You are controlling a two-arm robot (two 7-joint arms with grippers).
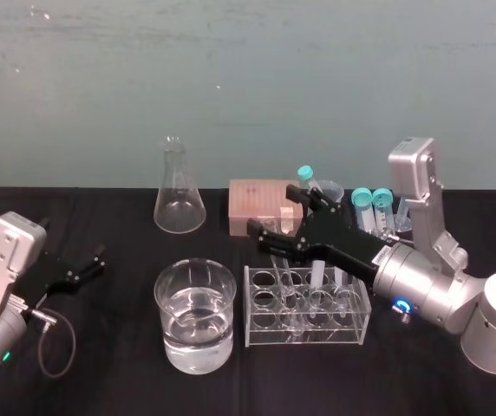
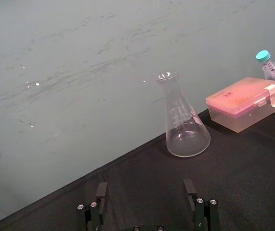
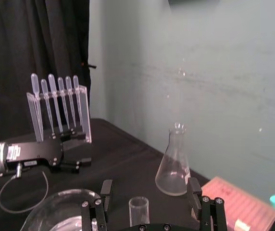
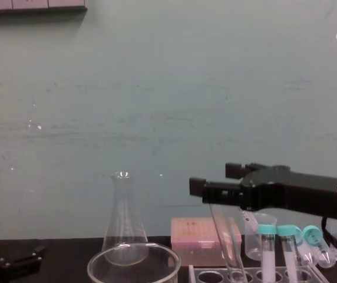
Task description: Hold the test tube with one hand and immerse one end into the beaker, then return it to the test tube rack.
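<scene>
Right tool [image 1: 272,209]: fingers spread, poised over the test tube rack [image 1: 304,340], straddling but not touching the test tube [image 4: 222,236], which leans in the rack. Just left of the rack: beaker [image 1: 194,316]. Behind the rack: pink box [image 1: 252,204], flask [image 1: 179,195]; well left: left tool [image 1: 88,264], released.

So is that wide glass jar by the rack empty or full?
Partly full: the beaker holds clear liquid to roughly half its height, its surface showing through the glass.
</scene>
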